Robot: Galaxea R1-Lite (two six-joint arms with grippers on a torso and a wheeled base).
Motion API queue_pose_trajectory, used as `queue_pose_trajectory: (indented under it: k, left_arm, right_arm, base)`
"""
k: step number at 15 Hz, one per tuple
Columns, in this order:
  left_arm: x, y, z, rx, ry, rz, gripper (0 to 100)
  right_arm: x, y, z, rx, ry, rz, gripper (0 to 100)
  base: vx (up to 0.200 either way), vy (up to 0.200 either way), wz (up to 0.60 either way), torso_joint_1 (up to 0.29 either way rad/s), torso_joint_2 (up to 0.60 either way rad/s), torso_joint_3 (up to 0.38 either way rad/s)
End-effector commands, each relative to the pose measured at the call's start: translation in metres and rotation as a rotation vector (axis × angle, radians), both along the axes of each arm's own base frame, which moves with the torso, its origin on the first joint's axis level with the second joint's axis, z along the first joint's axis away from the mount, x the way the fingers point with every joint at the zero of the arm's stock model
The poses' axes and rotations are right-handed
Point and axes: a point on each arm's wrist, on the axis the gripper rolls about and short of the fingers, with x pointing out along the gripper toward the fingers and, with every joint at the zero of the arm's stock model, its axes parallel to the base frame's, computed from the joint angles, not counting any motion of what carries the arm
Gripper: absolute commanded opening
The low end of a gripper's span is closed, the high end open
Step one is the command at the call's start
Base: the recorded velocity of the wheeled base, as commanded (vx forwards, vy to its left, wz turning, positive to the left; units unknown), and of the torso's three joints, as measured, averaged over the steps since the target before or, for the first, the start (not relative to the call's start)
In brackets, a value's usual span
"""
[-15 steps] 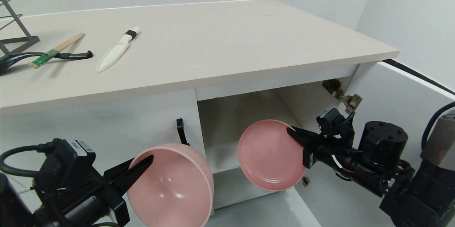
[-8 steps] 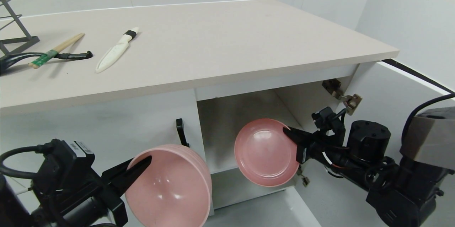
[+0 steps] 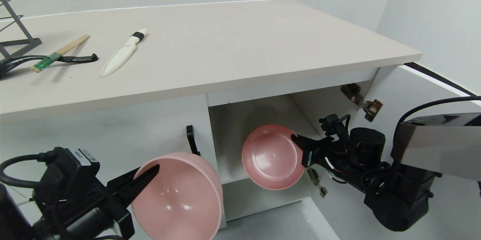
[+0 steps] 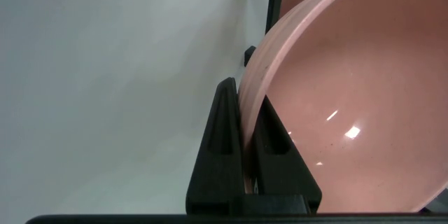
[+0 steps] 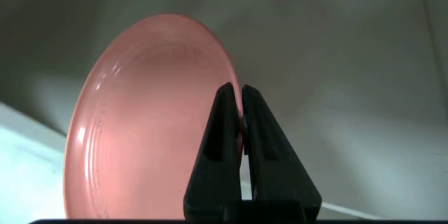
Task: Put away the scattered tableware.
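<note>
Compared with one second ago, the right gripper [image 3: 296, 139] has moved to the left and farther in. The pink plate [image 3: 268, 159] that it carries is now in the mouth of the open cabinet compartment [image 3: 240, 120]. The plate stands on its edge with its hollow face turned toward us. Its lower edge is near the front of the compartment floor, and we cannot tell if the two touch. In the right wrist view the two black fingers [image 5: 224, 133] are pressed together on the rim of the plate.

The left gripper [image 3: 152, 171] has kept its place, low at the near left, in front of the closed cabinet door [image 3: 112, 135]. It clamps the wall of the pink bowl [image 3: 180, 198], with one finger inside and one outside, as the left wrist view shows. The bowl is tilted, with its opening toward us.

On the countertop [image 3: 233, 44], well apart from both arms, nothing has shifted. A white knife [image 3: 122, 54] with a black band lies at the far left. Farther left, wooden chopsticks [image 3: 56, 53] lie across a black utensil [image 3: 77, 59], and the foot of a dark wire rack [image 3: 18, 41] stands at the edge.

As for writing, we see a white label [image 3: 85, 153] on the left arm, but its print is too small to read. The green band on the chopsticks carries marks that we cannot read either.
</note>
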Motion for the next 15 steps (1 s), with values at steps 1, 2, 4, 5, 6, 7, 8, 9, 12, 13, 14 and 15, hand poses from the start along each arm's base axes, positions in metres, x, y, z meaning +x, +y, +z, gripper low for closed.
queue_pose_trajectory:
  k: [1,2,4,5,6,7,8,9,12,13,14,15]
  left_arm:
    - [0.0,0.0,0.0,0.0,0.0,0.0,0]
    - [0.0,0.0,0.0,0.0,0.0,0.0,0]
    - [0.0,0.0,0.0,0.0,0.0,0.0,0]
    - [0.0,0.0,0.0,0.001,0.001,0.0,0]
    - [0.0,0.0,0.0,0.001,0.001,0.0,0]
    - [0.0,0.0,0.0,0.001,0.001,0.0,0]
    - [0.0,0.0,0.0,0.001,0.001,0.0,0]
    - [0.0,0.0,0.0,0.001,0.001,0.0,0]
    - [0.0,0.0,0.0,-0.001,-0.001,0.0,0]
    - [0.0,0.0,0.0,0.0,0.0,0.0,0]
    - [0.0,0.0,0.0,-0.001,-0.001,0.0,0]
    - [0.0,0.0,0.0,-0.001,-0.001,0.0,0]
  right_arm:
    - [0.011,0.006,-0.013,0.019,0.016,-0.004,0]
    - [0.014,0.007,-0.014,0.027,0.014,-0.005,0]
    - [0.029,0.011,-0.021,0.039,-0.009,-0.011,0]
    - [0.038,0.011,-0.028,0.04,-0.014,-0.028,0]
    - [0.044,0.014,-0.033,0.043,-0.024,-0.04,0]
    - [0.051,0.017,-0.036,0.049,-0.039,-0.041,0]
    - [0.052,0.017,-0.036,0.05,-0.041,-0.041,0]
    - [0.062,0.021,-0.04,0.06,-0.066,-0.051,0]
    - [0.074,0.026,-0.047,0.07,-0.092,-0.077,0]
    - [0.079,0.028,-0.049,0.076,-0.102,-0.077,0]
    - [0.081,0.028,-0.052,0.079,-0.104,-0.077,0]
    - [0.081,0.028,-0.052,0.078,-0.103,-0.08,0]
  base:
    - [0.0,0.0,0.0,0.0,0.0,0.0]
    - [0.0,0.0,0.0,0.0,0.0,0.0]
    - [0.0,0.0,0.0,0.0,0.0,0.0]
    - [0.0,0.0,0.0,0.0,0.0,0.0]
    - [0.0,0.0,0.0,0.0,0.0,0.0]
    - [0.0,0.0,0.0,0.0,0.0,0.0]
    - [0.0,0.0,0.0,0.0,0.0,0.0]
    - [0.0,0.0,0.0,0.0,0.0,0.0]
    - [0.0,0.0,0.0,0.0,0.0,0.0]
    - [0.0,0.0,0.0,0.0,0.0,0.0]
    - [0.0,0.0,0.0,0.0,0.0,0.0]
    - [0.0,0.0,0.0,0.0,0.0,0.0]
